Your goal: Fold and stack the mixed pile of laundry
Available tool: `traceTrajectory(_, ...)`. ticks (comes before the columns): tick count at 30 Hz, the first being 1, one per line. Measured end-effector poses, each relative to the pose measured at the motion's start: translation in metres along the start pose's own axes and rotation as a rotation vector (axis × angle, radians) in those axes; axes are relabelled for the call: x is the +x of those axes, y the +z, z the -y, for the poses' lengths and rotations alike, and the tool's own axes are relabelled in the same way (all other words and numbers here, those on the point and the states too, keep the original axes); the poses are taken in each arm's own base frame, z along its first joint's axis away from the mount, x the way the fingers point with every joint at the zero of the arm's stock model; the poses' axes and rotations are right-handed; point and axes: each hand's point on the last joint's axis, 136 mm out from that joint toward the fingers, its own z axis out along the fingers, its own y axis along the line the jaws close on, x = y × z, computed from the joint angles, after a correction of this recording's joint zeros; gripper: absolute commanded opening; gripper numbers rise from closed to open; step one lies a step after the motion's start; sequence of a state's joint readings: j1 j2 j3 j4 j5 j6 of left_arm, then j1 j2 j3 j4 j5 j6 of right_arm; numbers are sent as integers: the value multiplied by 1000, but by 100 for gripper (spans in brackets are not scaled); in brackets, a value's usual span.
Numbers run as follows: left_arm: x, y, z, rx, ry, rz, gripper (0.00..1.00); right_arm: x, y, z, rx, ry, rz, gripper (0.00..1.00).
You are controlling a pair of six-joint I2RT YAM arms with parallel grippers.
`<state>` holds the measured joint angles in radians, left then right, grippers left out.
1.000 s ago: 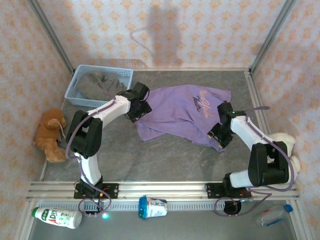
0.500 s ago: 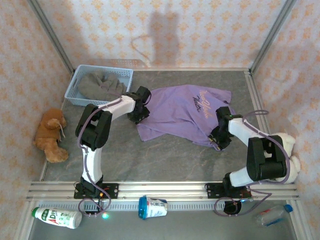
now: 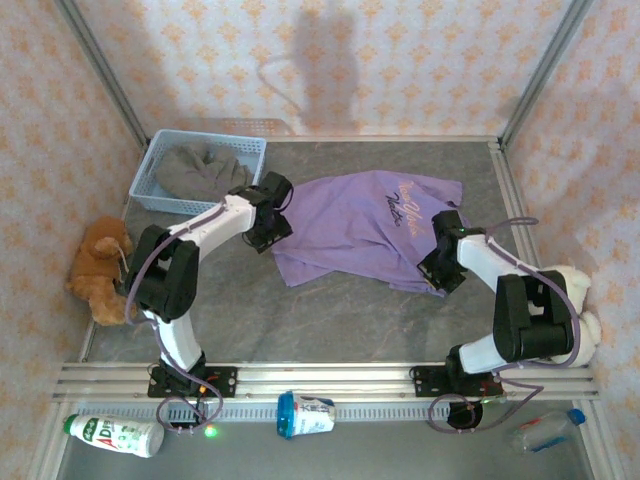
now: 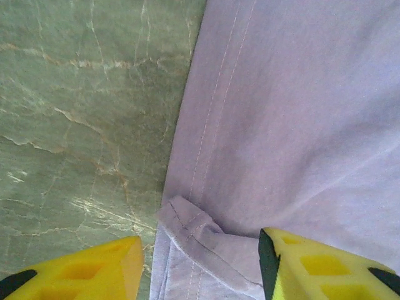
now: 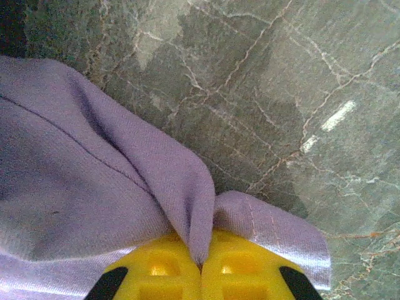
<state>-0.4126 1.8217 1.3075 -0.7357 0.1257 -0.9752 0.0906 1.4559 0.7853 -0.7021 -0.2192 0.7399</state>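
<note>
A lavender-purple T-shirt with a small dark chest print lies spread on the grey table. My left gripper hovers over its left edge, jaws open on either side of a folded-over hem corner. My right gripper sits at the shirt's lower right corner. Its yellow fingers are shut, and a pinch of the purple fabric stands up between them. A dull grey top lies bunched in the basket.
A light blue plastic basket stands at the back left. A brown plush toy lies past the table's left edge, a cream one at the right. Bottles and a cup lie in front of the rail.
The right gripper has closed on the shirt's lower right corner. The left arm shifted along the shirt's left edge; its jaws narrowed and are still closing.
</note>
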Motion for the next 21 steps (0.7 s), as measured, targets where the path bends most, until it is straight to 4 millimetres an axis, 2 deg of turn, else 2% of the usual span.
traceTrajectory(3,11,14,2,-22,9,-25,48,0,0,0,0,-4,0,0)
traceTrajectory(5,18,24,4,-35,11,-40,41,0,0,0,-1,-8,0,0)
traceTrajectory(7,23,34,4,-46,6,-60,24,0,0,0,0,-11,-1,0)
traceTrajectory(9,25,40,5,-55,3,-69,2,0,0,0,-1,-15,0,0)
traceTrajectory(14,18,33,14,-31,1,-54,0,-1,-1,0,1,-24,3,0)
traceTrajectory(16,13,28,16,-29,13,-52,0,-5,-9,-5,1,-38,11,0)
traceTrajectory(17,6,22,20,-25,17,-47,0,-12,-17,-13,-7,-49,23,0)
traceTrajectory(19,-22,1,40,4,34,-20,0,-33,-41,-40,-40,-76,60,0)
traceTrajectory(21,-72,-35,83,94,59,65,0,-71,-79,-86,-124,-104,141,0)
